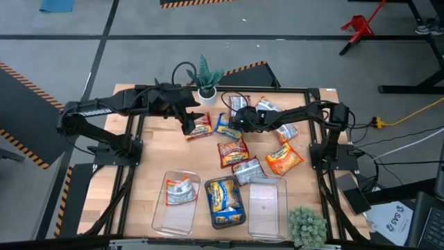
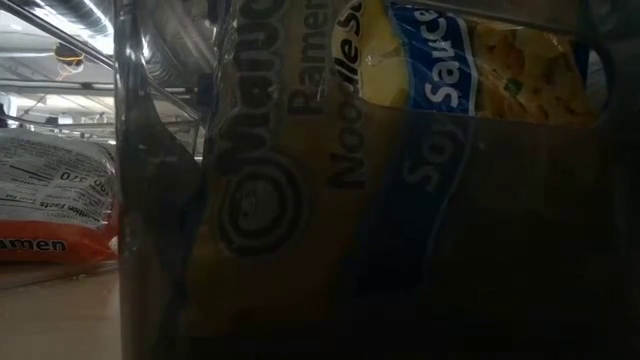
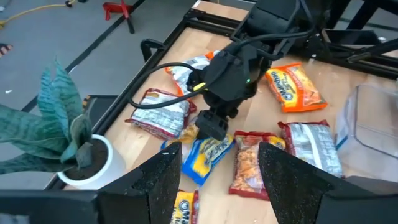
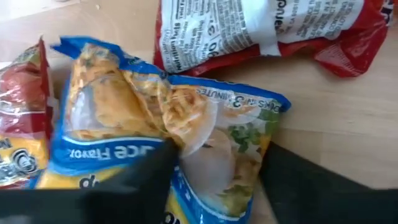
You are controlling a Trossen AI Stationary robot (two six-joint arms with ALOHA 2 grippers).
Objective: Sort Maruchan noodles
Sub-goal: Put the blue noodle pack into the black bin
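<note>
Maruchan noodle packets lie loose on the wooden table [image 1: 208, 163]. My right gripper [image 1: 239, 119] reaches in from the right and is closing on a blue-and-yellow packet [image 4: 155, 118], also visible in the left wrist view [image 3: 208, 155]. My left gripper [image 3: 217, 180] hangs open above the table at far left, with nothing between its fingers. A red-and-orange packet [image 1: 200, 127] lies just under it. Red [image 1: 233, 151], silver [image 1: 248, 169] and orange [image 1: 285, 158] packets lie flat mid-table. My right gripper has the blue-and-yellow packet's nearer end [image 4: 211, 168] between its two fingers, one finger [image 4: 130, 180] at the packet's middle, the other just off its edge. The fingers slant down onto it from the table's right side. The packet looks crumpled between them and lies on the table.
Three clear bins stand along the near edge: the left one [image 1: 161, 215] holds a red-and-silver packet, the middle one [image 1: 229, 223] blue-and-yellow packets [image 2: 400, 120], and a third [image 1: 267, 215] stands at right. A potted plant [image 1: 207, 76] stands at the far edge, and a small green plant [image 1: 307, 226] near right.
</note>
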